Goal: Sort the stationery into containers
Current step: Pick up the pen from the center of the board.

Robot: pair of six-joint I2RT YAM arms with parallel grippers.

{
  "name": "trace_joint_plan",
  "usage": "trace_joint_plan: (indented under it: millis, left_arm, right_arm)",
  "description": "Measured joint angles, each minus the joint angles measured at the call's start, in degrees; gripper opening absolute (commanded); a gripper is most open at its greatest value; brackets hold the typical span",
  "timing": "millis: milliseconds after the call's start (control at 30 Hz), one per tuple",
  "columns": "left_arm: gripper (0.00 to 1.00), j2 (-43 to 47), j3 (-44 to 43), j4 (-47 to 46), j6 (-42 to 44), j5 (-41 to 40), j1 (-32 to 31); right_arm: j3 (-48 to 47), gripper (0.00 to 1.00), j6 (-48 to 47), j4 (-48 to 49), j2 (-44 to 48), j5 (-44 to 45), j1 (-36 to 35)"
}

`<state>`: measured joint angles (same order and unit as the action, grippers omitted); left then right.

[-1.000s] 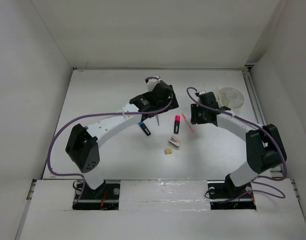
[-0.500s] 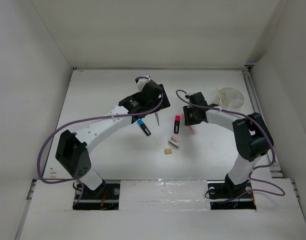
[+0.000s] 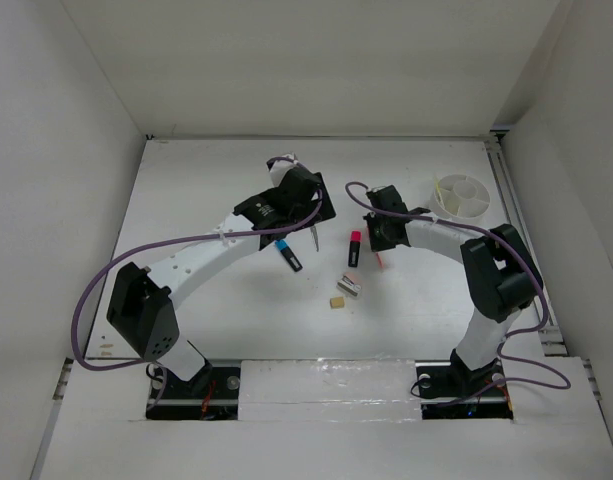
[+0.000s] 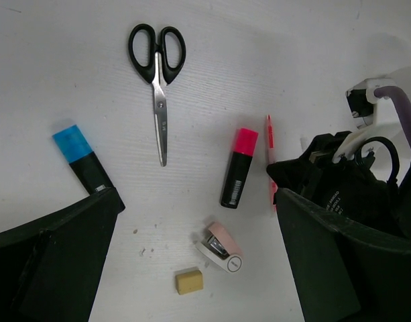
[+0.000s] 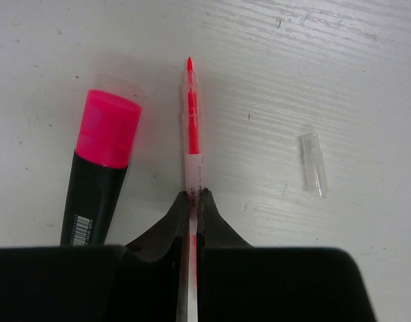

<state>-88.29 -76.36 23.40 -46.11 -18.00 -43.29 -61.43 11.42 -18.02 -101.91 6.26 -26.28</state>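
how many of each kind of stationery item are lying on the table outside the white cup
scissors: 1
highlighters: 2, blue highlighter and pink highlighter
pink pen: 1
eraser: 1
stapler: 1
clear cap: 1
total: 7

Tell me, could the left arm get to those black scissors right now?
Probably yes. The left gripper hangs open above them, and the scissors lie flat by themselves, apart from the blue highlighter and the pink highlighter, with nothing covering them.
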Motion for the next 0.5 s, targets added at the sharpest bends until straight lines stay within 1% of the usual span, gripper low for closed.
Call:
trace_joint_plan:
  millis: [167, 267, 333, 400, 500]
  left_arm:
    - [1.00, 0.15, 0.90, -0.57, 0.50, 0.55, 0.26]
    - [1.00, 0.15, 1.01, -1.25, 0.98, 1.88, 0.26]
    - [1.00, 0.09, 0.87, -1.51, 1.22, 2.84, 0.26]
    - [1.00, -0.20, 0.28, -1.53, 1.29, 3.61, 0.26]
    - [1.00, -2.43, -3.28, -1.33, 1.27, 3.91, -0.63]
  right_arm:
    - [0.72, 0.00, 1.70, -0.02, 1.01, 0.17, 0.04]
    - [2.82, 0.00, 3.76, -1.77, 5.95, 0.63, 0.04]
    - [3.45, 0.00, 5.42, -4.04, 12.46, 1.84, 0.04]
    - [3.45, 0.00, 7.26, -5.18, 21.00, 4.68, 0.17]
    - [3.32, 0.00, 9.35, -6.40, 34.60, 8.74, 1.55]
